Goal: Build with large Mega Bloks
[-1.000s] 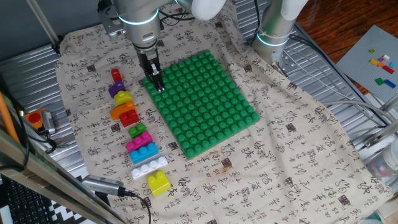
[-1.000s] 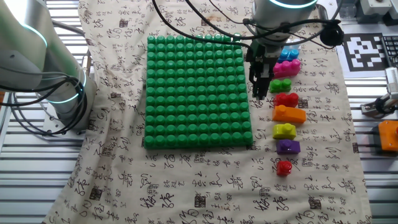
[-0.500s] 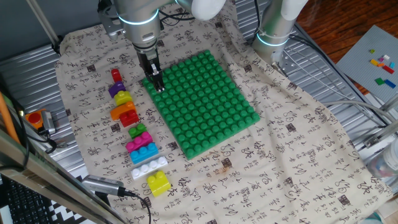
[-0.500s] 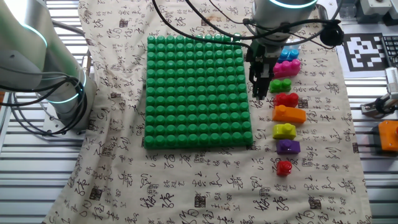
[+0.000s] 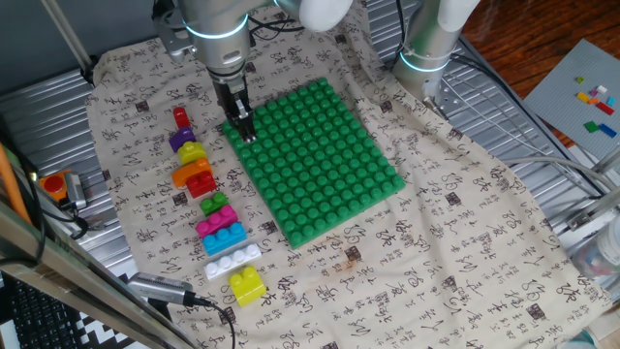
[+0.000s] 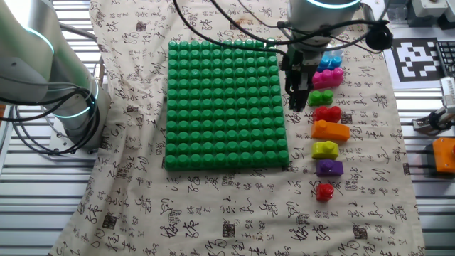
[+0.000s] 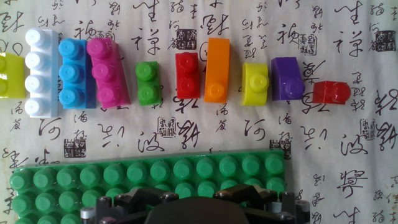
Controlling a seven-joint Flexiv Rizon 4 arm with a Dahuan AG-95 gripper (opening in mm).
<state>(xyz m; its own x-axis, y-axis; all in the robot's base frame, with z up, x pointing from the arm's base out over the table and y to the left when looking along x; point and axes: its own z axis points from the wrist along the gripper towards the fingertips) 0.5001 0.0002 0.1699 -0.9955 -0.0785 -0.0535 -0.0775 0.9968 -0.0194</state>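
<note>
1. One fixed view: the green baseplate (image 5: 315,160) carries no bricks; the coloured bricks (image 5: 215,215) lie in a row beside it, so building has hardly begun. The tool (image 5: 246,134) hangs at the plate's edge.
2. The other fixed view: the tool (image 6: 296,105) holds nothing; whether it is released or clenched I cannot tell.
3. Hand view: the cloth (image 7: 348,149) bears printed Chinese characters, too stylised to read. No brand shows.

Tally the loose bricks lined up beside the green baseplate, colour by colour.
red bricks: 2
yellow bricks: 2
white brick: 1
blue brick: 1
pink brick: 1
green brick: 1
orange brick: 1
purple brick: 1
Total: 10
</note>
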